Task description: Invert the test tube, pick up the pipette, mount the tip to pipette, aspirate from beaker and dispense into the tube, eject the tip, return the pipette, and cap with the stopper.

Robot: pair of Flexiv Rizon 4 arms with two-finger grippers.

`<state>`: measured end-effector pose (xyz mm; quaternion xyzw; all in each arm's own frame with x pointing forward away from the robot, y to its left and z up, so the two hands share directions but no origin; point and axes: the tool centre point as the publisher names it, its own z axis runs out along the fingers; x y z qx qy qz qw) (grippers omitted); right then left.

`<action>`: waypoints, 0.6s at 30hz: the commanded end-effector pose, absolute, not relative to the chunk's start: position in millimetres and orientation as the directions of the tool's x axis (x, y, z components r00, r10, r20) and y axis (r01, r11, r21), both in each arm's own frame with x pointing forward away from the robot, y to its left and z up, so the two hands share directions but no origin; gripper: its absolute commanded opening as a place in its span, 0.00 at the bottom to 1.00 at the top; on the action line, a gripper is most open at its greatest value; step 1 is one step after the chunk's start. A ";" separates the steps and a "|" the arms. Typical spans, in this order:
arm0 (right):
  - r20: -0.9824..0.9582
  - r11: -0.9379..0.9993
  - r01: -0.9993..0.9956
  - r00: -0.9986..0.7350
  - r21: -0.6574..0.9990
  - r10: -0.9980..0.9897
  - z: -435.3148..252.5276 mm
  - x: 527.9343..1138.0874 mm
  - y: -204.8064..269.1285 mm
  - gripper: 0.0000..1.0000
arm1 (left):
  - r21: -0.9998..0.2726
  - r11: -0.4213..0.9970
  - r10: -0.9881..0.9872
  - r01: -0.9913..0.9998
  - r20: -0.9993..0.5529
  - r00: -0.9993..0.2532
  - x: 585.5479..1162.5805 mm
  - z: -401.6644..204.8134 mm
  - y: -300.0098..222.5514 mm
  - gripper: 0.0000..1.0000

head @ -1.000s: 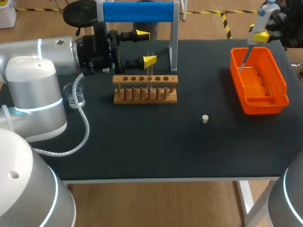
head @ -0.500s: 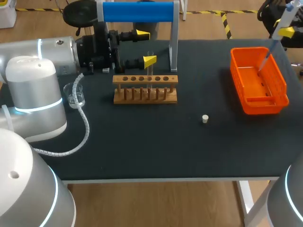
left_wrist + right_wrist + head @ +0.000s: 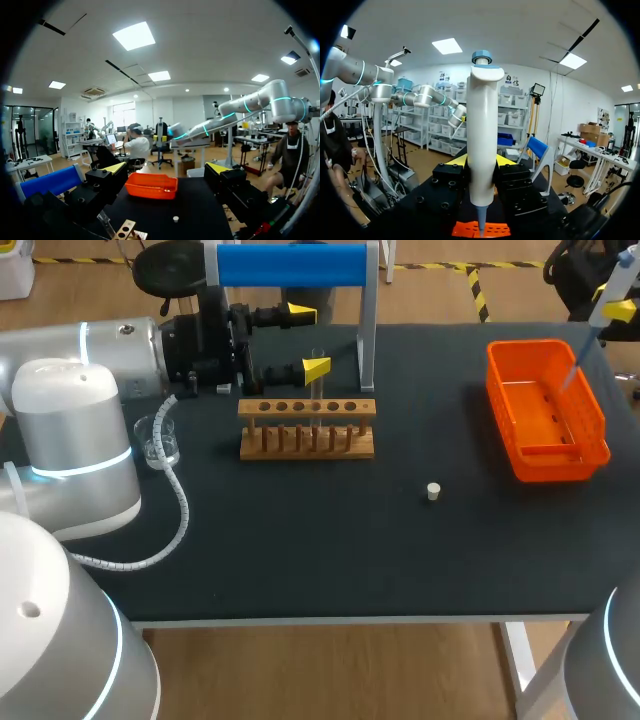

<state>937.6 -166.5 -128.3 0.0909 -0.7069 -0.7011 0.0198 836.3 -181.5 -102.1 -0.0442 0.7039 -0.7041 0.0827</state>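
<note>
Two tools are hanging over the dark tabletop [image 3: 330,560], whose surface is lying bare from the front of the wooden rack [image 3: 307,430] to the near edge. Only a small white stopper [image 3: 433,491] is sitting in that stretch, right of the rack and nearer the front. Far right of the rack, an orange bin [image 3: 545,452] is standing close to the tabletop's right edge. Above the bin's far side, the right tool [image 3: 481,161] is clenching the white pipette [image 3: 481,130] from both sides, narrow end pointing down. Behind the rack the left tool [image 3: 308,340] is hovering released, fingers well apart, its nearer yellow tip just beside the upright test tube [image 3: 318,380] standing in the rack. A blue-roll stand [image 3: 292,265] is crowding the space behind the rack, and the beaker [image 3: 160,443] is sitting left of it.
</note>
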 end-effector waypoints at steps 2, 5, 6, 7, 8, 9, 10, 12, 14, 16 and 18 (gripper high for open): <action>-0.098 -0.002 -0.100 -0.980 0.995 -0.172 -130.0 941.9 -170.0 0.00 | -0.998 0.003 -0.180 0.055 -0.055 -0.982 836.4 -102.7 -182.1 1.00; -0.099 -0.001 -0.100 -0.980 0.995 -0.171 -130.6 942.1 -169.2 0.00 | -0.998 0.003 -0.180 0.055 -0.055 -0.982 836.4 -102.7 -182.1 1.00; -0.099 0.000 -0.100 -0.980 0.995 -0.171 -130.6 942.0 -168.8 0.00 | -0.998 0.003 -0.180 0.055 -0.055 -0.982 836.4 -102.7 -182.1 1.00; -0.099 0.001 -0.101 -0.980 0.995 -0.171 -130.6 942.1 -168.4 0.00 | -0.998 0.003 -0.180 0.055 -0.055 -0.982 836.4 -102.7 -182.1 1.00; -0.099 0.004 -0.101 -0.980 0.995 -0.170 -130.7 942.1 -168.0 0.00 | -0.998 0.003 -0.180 0.055 -0.055 -0.982 836.4 -102.7 -182.1 1.00; -0.098 0.007 -0.101 -0.981 0.995 -0.168 -130.9 942.2 -167.7 0.00 | -0.998 0.003 -0.180 0.055 -0.055 -0.982 836.4 -102.7 -182.1 1.00; -0.099 0.008 -0.101 -0.981 0.995 -0.167 -130.9 942.3 -167.7 0.00 | -0.998 0.003 -0.180 0.055 -0.055 -0.982 836.4 -102.7 -182.1 1.00; -0.101 0.010 -0.104 -0.983 0.995 -0.154 -130.4 943.5 -167.9 0.00 | -0.998 0.003 -0.180 0.055 -0.055 -0.982 836.4 -102.7 -182.1 1.00; -0.103 0.011 -0.106 -0.984 0.994 -0.146 -129.9 944.6 -168.6 0.00 | -0.998 0.003 -0.180 0.055 -0.055 -0.982 836.4 -102.7 -182.1 1.00; -0.104 0.009 -0.106 -0.985 0.994 -0.137 -129.4 945.5 -169.3 0.00 | -0.998 0.003 -0.180 0.055 -0.055 -0.982 836.4 -102.7 -182.1 1.00; -0.106 0.008 -0.107 -0.986 0.994 -0.130 -128.9 945.8 -169.7 0.00 | -0.998 0.003 -0.180 0.055 -0.055 -0.982 836.4 -102.7 -182.1 1.00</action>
